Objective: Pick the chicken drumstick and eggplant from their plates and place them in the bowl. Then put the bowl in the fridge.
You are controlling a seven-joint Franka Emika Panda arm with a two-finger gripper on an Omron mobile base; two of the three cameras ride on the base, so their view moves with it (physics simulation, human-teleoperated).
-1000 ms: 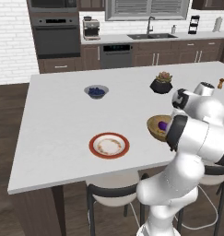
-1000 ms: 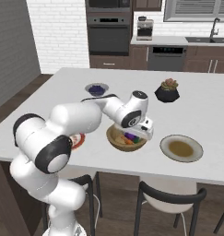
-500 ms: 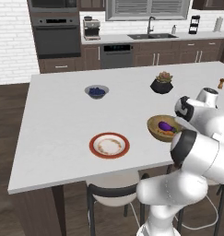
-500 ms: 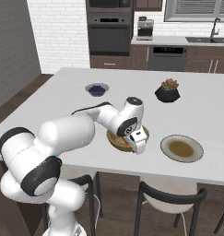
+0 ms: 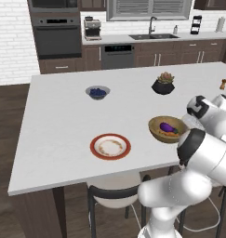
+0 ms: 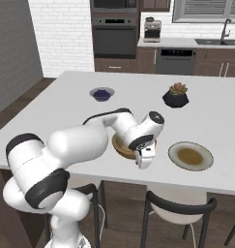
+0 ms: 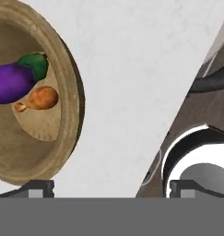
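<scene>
**Bowl loaded; hand positioned at bowl rim**

The bowl [image 5: 167,128] stands on the worktop [image 5: 63,121] at centre right of the left base view, near the front edge. Both food items lie inside it: one eggplant [image 7: 12,82] and one drumstick [image 7: 38,99], touching each other at upper left of the hand view. Loading therefore appears complete; the fridge step remains.

The hand [image 7: 111,189] is spread wide and holds nothing. In the hand view one fingertip sits at the lower left, at the outer rim of the bowl, and the other at the lower right, past the worktop edge. In the right base view the hand [image 6: 144,157] hangs at centre frame, against the near side of the bowl [image 6: 123,146]. This placement probably prepares a grasp on the rim, since the whole bowl looks too wide to span. Whether a fingertip touches the rim cannot be determined.

Count:
- Plates: two. The red-rimmed plate [image 5: 110,146] lies lower centre in the left base view; the grey-green plate [image 6: 190,156] lies centre right in the right base view. Both are without food.
- Berry bowl [image 5: 97,92]: one.
- Plant pot [image 5: 162,84]: one.
</scene>
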